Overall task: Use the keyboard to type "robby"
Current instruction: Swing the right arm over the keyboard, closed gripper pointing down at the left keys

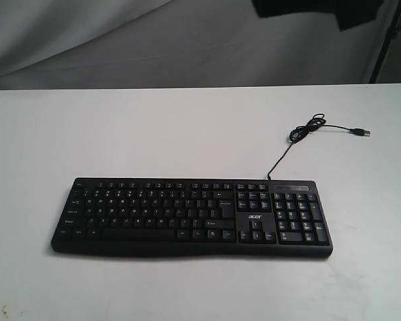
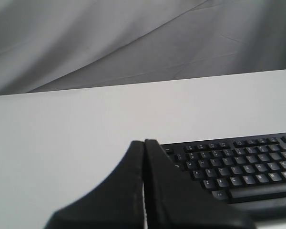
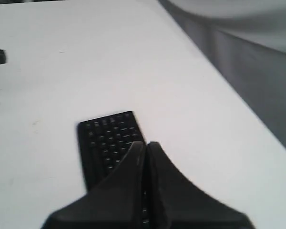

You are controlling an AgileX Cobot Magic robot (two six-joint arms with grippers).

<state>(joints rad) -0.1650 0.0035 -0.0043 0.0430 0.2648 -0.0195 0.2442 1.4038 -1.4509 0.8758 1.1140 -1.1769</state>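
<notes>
Left claw (image 2: 144, 142) and right claw (image 3: 146, 144), each shut empty into one blunt tip, as suits striking single keys. Both hang clear of the Acer keyboard (image 1: 187, 215), flat mid-tabletop (image 1: 120, 127), its cable (image 1: 285, 148) trailing far-right, unplugged.

White table (image 1: 187, 287) before grey backdrop cloth (image 1: 87, 40) (creased, draped).

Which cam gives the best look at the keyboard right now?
Exterior view: the whole keyboard shows unobstructed, number pad included. Left wrist view shows only one end of it beyond the shut left gripper; right wrist view shows a blurry end section, partly hidden by the shut right gripper.
</notes>
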